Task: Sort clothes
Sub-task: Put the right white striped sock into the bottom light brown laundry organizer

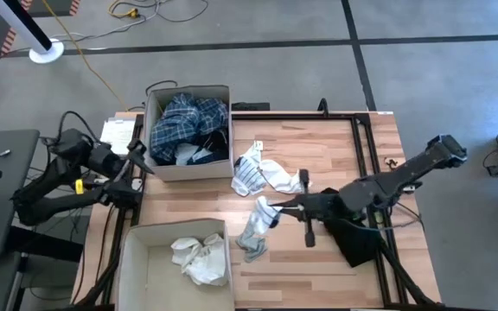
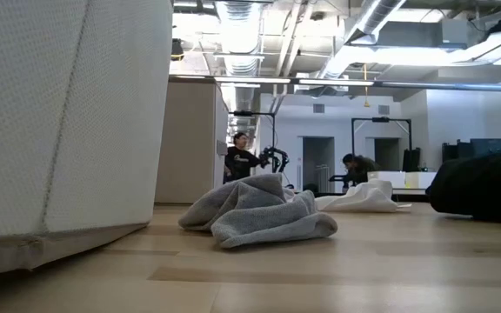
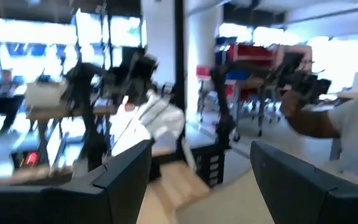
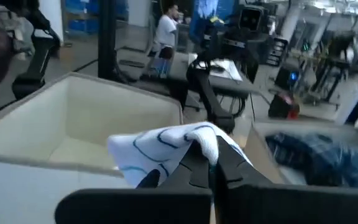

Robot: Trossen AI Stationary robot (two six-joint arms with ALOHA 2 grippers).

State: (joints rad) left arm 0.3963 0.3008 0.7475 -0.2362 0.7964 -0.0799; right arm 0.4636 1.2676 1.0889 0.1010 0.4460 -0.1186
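My right gripper [image 1: 275, 207] hangs over the middle of the table, shut on a small white garment with blue lines [image 4: 166, 146]. Below it a grey garment [image 1: 252, 238] lies on the table. A blue-white striped garment [image 1: 247, 175] and a white one [image 1: 282, 177] lie farther back, and a black garment [image 1: 354, 240] lies under the right arm. The far box [image 1: 188, 168] holds blue plaid clothes [image 1: 188, 121]. The near box [image 1: 137, 250] holds white clothes [image 1: 199, 259]. My left gripper [image 3: 197, 186] stands open with nothing between its fingers, beside the far box's left wall [image 1: 148, 130]. My right gripper pinches a bunched fold of the white garment [image 4: 205, 144] between its two fingers. The fingers lie about level and point toward the table's left edge. The garment is lifted clear of the table and droops slack from the fingers [image 4: 229, 163].
The two cardboard boxes fill the table's left side. A black frame rail [image 1: 361, 147] runs along the table's far and right edges. Bare wood [image 1: 318, 276] lies toward the near right. People and other arms show in the room behind.
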